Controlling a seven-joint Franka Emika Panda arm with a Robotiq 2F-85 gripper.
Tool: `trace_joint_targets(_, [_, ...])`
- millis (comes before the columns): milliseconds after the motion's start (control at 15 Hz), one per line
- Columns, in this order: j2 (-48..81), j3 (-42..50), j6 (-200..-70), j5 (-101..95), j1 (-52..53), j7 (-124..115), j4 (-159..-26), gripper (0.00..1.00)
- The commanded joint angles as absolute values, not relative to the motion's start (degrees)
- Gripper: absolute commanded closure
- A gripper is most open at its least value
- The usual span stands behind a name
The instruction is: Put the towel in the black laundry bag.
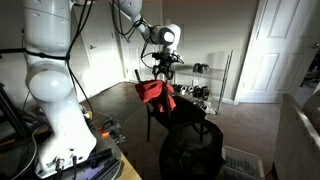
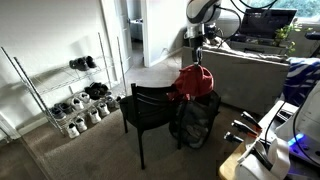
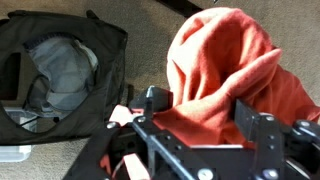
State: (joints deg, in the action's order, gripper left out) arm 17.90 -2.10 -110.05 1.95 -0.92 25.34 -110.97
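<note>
Closes on a red cloth towel (image 1: 156,92) at its bunched top with the Robotiq gripper (image 1: 164,70), fingers still wide around the fabric. Hangs in loose folds by the black chair (image 2: 148,104), close to the open black fabric laundry bag (image 3: 60,70) on the carpet, and seems off to one side of its mouth in the wrist view. Looks light, soft and floppy, not fragile, but apt to trail and snag on the bag's rim. Best gripped high on the bunch, tail hanging free to enter first.
</note>
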Motion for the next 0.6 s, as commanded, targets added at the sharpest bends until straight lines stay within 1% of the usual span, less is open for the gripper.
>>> trace_joint_targets(0, [18.4,-3.0,-108.5,3.0,-2.1,28.4,-109.7,0.51])
trace_joint_targets(267, [18.1,-2.9,-108.0,2.6,-2.0,28.2,-109.6,0.76])
trace_joint_targets(467, [15.3,-2.6,-107.9,2.5,-2.4,28.1,-111.6,0.95])
trace_joint_targets(533, [14.1,-2.4,-108.0,2.4,-2.5,27.9,-112.5,0.98])
